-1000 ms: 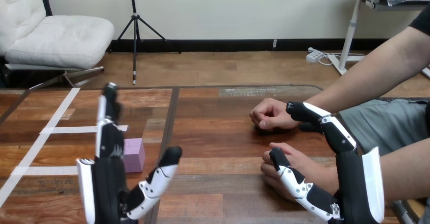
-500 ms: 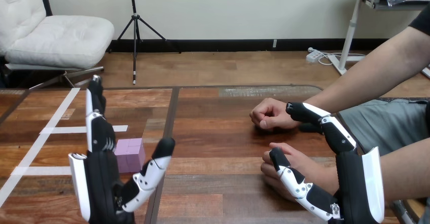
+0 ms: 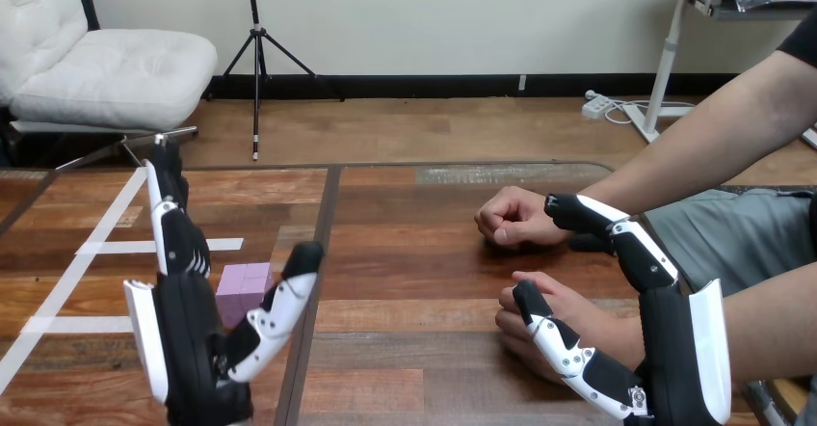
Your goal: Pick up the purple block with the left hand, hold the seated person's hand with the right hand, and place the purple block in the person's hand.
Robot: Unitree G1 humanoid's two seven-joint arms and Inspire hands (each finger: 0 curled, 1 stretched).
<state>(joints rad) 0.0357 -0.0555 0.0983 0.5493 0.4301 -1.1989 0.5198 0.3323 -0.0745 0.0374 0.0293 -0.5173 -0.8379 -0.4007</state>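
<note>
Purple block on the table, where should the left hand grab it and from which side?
Probably pinch its left and right faces, coming from above. The purple block is boxy and lies flat on the table, and the open left hand is just nearside of it, thumb spread.

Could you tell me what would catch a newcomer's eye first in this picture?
The robot's left hand stands upright and open at the lower left, with the small purple block lying on the table just beyond it, not yet held. At the lower right, the right hand hovers above the person's nearer hand, not touching it. The person's other hand is a fist farther back.
</note>
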